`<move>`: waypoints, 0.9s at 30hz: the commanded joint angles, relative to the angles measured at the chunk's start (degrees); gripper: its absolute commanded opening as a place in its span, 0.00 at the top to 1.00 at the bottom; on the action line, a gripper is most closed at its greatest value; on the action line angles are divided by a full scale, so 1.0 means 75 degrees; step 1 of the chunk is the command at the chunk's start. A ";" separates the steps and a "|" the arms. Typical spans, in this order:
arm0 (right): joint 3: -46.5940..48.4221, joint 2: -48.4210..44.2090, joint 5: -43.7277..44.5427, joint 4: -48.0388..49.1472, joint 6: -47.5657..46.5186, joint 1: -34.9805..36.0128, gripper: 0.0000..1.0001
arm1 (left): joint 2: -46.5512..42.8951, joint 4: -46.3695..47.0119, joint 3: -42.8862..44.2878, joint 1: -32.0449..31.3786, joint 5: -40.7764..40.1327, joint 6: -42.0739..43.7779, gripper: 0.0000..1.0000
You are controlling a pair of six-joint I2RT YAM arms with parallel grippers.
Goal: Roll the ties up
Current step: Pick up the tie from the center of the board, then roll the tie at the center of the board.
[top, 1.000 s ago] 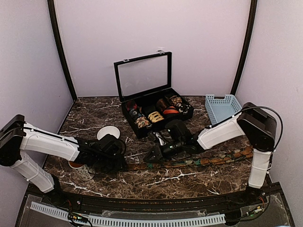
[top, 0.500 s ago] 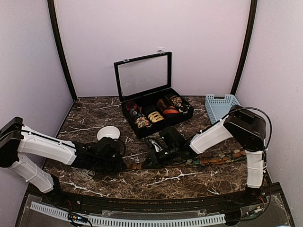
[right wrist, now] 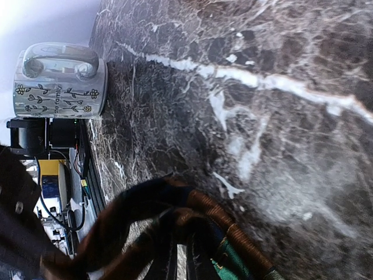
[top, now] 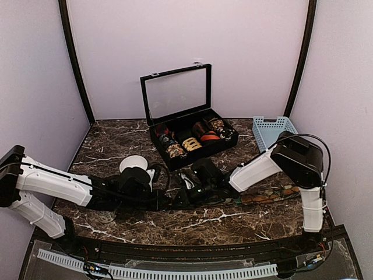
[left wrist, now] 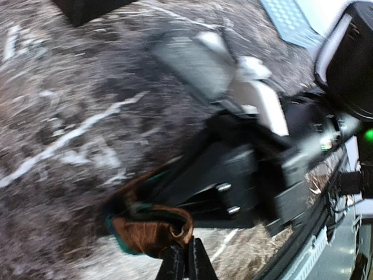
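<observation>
Top view: L arm is reaching in from the left edge and R arm from the right edge, both meeting low at centre frame. L gripper (top: 165, 202) and R gripper (top: 180, 197) are sitting just beside each other at the left end of a camo tie (top: 262, 196). The tie is lying flat on the marble table (top: 116, 140), running from centre to right of frame. Black case (top: 175, 161) w/ lid up is standing at upper centre, fabric coils (top: 192, 143) inside. Blue basket (top: 274, 120) is at upper right, white bowl (top: 133, 164) at left-centre. L wrist view: L fingertips (left wrist: 175, 265) are pressing together at bottom centre, pinching the edge of the tie's folded brown end (left wrist: 154, 228). R wrist view: R fingers (right wrist: 168, 259) are sitting close together at bottom centre, clamping the tie, w/ fabric looping over the tips. Flowered mug (right wrist: 58, 79) is showing at upper left.
</observation>
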 commanded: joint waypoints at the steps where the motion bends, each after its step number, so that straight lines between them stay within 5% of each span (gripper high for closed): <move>1: 0.0146 0.0297 0.0116 0.0001 0.0192 0.0197 0.91 | 0.0149 0.0764 0.0296 -0.0119 0.0345 0.0606 1.00; 7: -0.0606 -0.0518 -0.0012 0.0636 0.0307 0.0009 0.86 | -0.0001 0.0270 0.0172 -0.0119 -0.0189 0.0463 1.00; 21: -0.2342 -0.1745 -0.0829 0.2364 0.1054 -0.0771 0.51 | 0.0752 0.0605 0.0664 -0.0119 0.0062 0.0842 1.00; 27: -0.3055 -0.1763 -0.0934 0.3476 0.1786 -0.1048 0.50 | 0.1459 0.1042 0.1087 -0.0113 0.0282 0.0995 1.00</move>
